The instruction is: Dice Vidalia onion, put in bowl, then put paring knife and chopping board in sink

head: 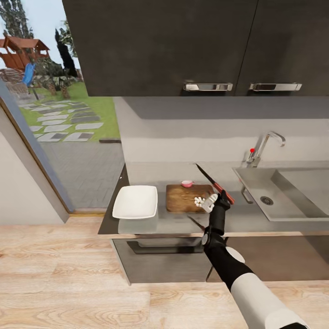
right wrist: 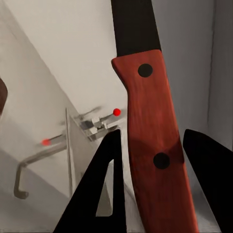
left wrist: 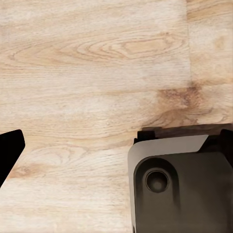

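Note:
The brown chopping board (head: pixel 183 198) lies on the grey countertop (head: pixel 237 221), between the white bowl (head: pixel 135 201) and the sink (head: pixel 292 194). A small pinkish Vidalia onion (head: pixel 187 183) rests at the board's back edge. Tiny white diced onion cubes (head: pixel 199 200) sit near the board's right end. My right gripper (head: pixel 223 196) hovers just right of the cubes, shut on the paring knife (head: pixel 211 179), whose dark blade points up and back. Up close, the knife's red handle (right wrist: pixel 155 145) stands clamped between the black fingers (right wrist: pixel 104 194). A dark fingertip (left wrist: pixel 8 151) of my left gripper hangs over the floor.
The chrome tap (head: pixel 267 141) with its red knob (head: pixel 252 150) stands behind the sink. Dark wall cabinets (head: pixel 192 45) hang overhead. A glass door on the left opens to a garden. Below my left wrist are the wooden floor (left wrist: pixel 97 73) and the robot's base (left wrist: pixel 179 184).

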Robot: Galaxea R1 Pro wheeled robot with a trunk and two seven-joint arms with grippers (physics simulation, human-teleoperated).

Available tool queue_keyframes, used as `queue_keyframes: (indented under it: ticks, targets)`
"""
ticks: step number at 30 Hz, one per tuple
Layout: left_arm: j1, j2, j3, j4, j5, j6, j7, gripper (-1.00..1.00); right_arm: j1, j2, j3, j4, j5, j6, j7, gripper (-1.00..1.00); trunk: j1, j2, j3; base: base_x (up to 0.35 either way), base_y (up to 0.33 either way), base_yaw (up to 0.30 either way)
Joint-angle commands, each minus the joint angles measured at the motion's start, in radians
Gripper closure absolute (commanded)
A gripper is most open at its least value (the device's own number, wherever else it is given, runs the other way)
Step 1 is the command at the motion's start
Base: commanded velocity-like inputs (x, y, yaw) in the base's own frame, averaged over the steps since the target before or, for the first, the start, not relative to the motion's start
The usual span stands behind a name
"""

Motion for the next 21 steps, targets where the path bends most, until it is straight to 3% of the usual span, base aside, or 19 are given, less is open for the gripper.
queue_keyframes:
  ticks: [1,5,6,12,14,16,21]
  targets:
    - [0.000,0.000,-0.009,-0.001,0.003,-0.001,0.005,-1.00,-0.001,-0.001,0.001,0.000,0.000,0.009,-0.001,1.00,0.001,-0.002,-0.002,0.000,0.000,0.000]
    - [0.000,0.000,-0.009,-0.001,0.003,-0.001,0.005,-1.00,-0.001,-0.002,-0.015,-0.001,-0.021,-0.024,0.002,1.00,0.001,-0.002,-0.002,0.000,0.000,0.000]
    - [0.000,0.000,-0.009,-0.001,0.004,-0.001,0.005,-1.00,-0.001,-0.002,-0.080,-0.001,-0.059,-0.081,0.003,1.00,0.001,-0.002,-0.002,0.000,0.000,0.000]
    - [0.000,0.000,-0.009,-0.001,0.004,-0.001,0.005,-1.00,-0.001,-0.007,-0.202,-0.026,-0.085,-0.183,0.009,1.00,0.001,-0.002,-0.002,0.000,0.000,0.000]
    - [0.000,0.000,-0.009,-0.001,0.005,-0.001,0.005,-1.00,-0.001,-0.016,-0.302,-0.120,-0.087,-0.205,0.091,1.00,0.001,-0.002,-0.002,0.000,0.000,0.000]
    - [0.000,0.000,-0.009,-0.001,0.004,-0.001,0.005,-1.00,-0.001,-0.017,-0.375,-0.185,-0.088,-0.210,0.177,1.00,0.001,-0.002,-0.002,0.000,0.000,0.000]
    - [0.000,0.000,-0.009,-0.001,0.004,-0.001,0.005,-1.00,-0.001,-0.015,-0.611,-0.359,-0.088,-0.213,0.468,1.00,0.001,-0.002,-0.002,0.000,0.000,0.000]
